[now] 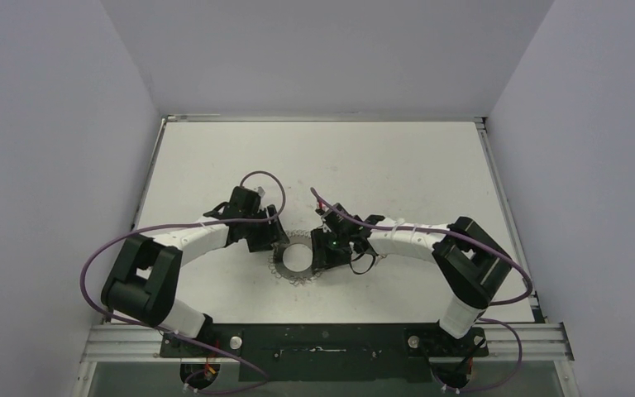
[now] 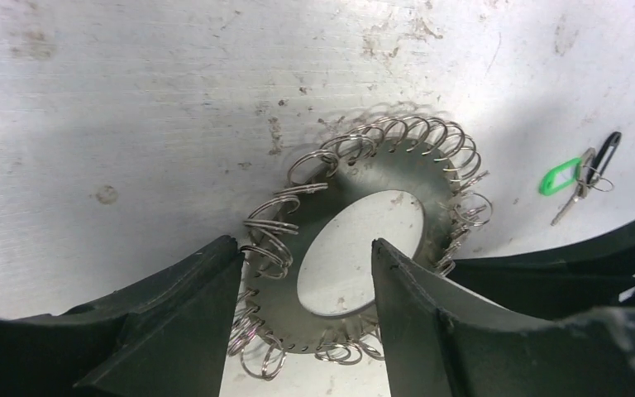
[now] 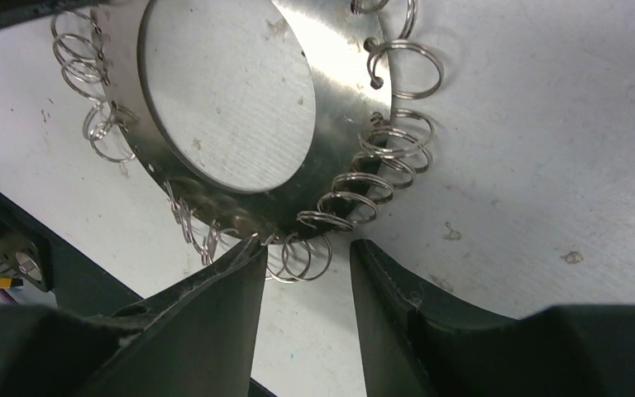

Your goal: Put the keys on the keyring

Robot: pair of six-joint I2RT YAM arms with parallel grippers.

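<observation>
1. Pictured at left: the left hand (image 2: 304, 248), jaws parted, straddling the near band of the keyring (image 2: 355, 169) from fringe to centre hole. Holding nothing, by the look of it; contact with the metal impossible to tell.
2. At centre: the keyring lying flat on the pale desk (image 2: 132, 124), between the two hands. Judged stiff and weighty for its size, with a slick steel face and a springy fringe of wire loops (image 2: 430, 136) apt to snag or flex. Best pinched across the flat band, inner edge to outer rim, rather than by the fringe.
3. Just right of it: the right hand (image 3: 306, 246), also open, tips set either side of a few loops at the rim, not closed on them.
4. Farthest right, in the left wrist view: the keys (image 2: 583, 174), resting on the desk beyond the keyring and apart from it, not yet threaded on. Green tag (image 2: 558, 178) and black tag (image 2: 605, 149) fanned out beside the small key (image 2: 569, 203). Judged light, small and quick to skid; better taken by a tag or the key's head, leaving the little split ring (image 2: 599, 184) free. Not made out from overhead.
</observation>
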